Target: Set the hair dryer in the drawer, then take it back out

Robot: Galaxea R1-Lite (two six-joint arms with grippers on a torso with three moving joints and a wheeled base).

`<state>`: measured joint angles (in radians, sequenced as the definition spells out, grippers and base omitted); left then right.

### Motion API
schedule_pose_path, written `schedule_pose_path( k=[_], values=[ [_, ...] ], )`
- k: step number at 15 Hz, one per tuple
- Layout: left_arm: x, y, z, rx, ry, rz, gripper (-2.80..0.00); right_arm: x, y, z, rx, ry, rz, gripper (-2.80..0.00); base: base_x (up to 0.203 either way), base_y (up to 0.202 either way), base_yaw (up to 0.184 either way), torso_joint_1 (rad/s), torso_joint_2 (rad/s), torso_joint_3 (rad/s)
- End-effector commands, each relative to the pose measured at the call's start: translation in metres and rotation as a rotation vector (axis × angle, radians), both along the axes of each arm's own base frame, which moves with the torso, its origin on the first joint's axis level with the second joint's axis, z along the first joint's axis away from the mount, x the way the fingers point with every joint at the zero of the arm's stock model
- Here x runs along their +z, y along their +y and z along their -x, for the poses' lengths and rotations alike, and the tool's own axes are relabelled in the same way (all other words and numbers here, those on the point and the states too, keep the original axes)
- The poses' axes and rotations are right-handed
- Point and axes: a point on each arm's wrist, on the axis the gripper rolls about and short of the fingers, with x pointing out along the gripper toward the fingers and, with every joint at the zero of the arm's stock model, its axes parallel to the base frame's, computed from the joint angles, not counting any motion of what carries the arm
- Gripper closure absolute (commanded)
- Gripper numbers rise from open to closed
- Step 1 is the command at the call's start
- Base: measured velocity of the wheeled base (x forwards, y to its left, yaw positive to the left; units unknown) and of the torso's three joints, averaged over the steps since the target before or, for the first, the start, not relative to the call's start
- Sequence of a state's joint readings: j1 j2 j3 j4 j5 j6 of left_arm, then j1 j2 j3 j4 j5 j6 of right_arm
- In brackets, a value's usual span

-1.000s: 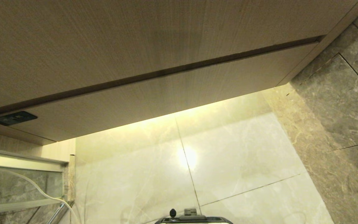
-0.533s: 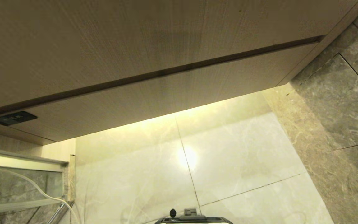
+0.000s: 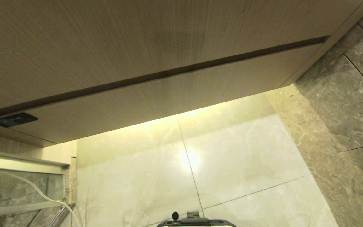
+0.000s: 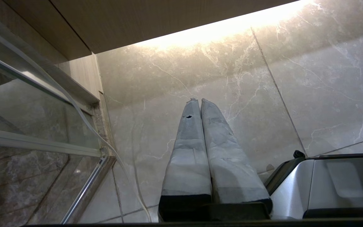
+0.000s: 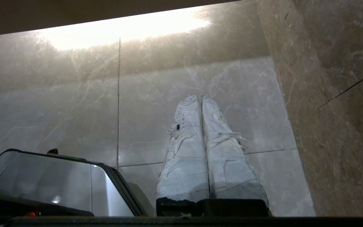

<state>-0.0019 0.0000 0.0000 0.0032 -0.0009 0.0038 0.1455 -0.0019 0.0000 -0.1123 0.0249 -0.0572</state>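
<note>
1. In my head view the drawer [image 3: 169,94] is in front of me and above the floor. Its flat wood-grain front is closed, flush under the taller wood panel [image 3: 121,41], with only a thin dark gap between the two.
2. A small dark label [image 3: 14,119] sits at the left corner of the drawer front.
3. I cannot see the hair dryer in any of my views, so I cannot tell where it is.
4. My left gripper [image 4: 197,101] hangs low beside my base, pointing at the pale marble floor [image 4: 247,94]. Its two taped fingers [image 4: 187,151] are pressed together and they hold nothing.
5. My right gripper [image 5: 200,97] hangs the same way on the other side. Its fingers [image 5: 184,151] are also pressed together, and nothing is between them. The tape on them is worn and frayed.
6. Neither arm shows in the head view; only the top edge of my base [image 3: 197,222] shows at the bottom of it.
7. On my left there is a glass panel [image 4: 27,110] in a metal frame, and a thin white hose [image 4: 83,116] runs down along it to the floor.
8. On my right a darker brown marble wall [image 3: 342,104] meets the floor.
9. A warm strip of light falls on the floor just under the drawer.
</note>
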Motion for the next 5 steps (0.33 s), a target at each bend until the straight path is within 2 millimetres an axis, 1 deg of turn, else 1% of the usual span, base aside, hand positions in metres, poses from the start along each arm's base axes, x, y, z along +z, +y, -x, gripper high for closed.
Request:
schedule_pose_path(
  k=[1, 5],
  values=[
    [-0.0004, 0.0, -0.0001, 0.001, 0.001, -0.001, 0.0, -0.0118, 0.0, -0.0004, 0.0, 0.001, -0.002, 0.0, 0.0, 0.0, 0.0, 0.0, 0.0, 0.0],
    [-0.0004, 0.0, -0.0001, 0.0, 0.001, -0.001, 0.0, -0.012, 0.0, -0.0004, 0.0, 0.003, -0.002, 0.0, 0.0, 0.0, 0.0, 0.0, 0.0, 0.0]
  ],
)
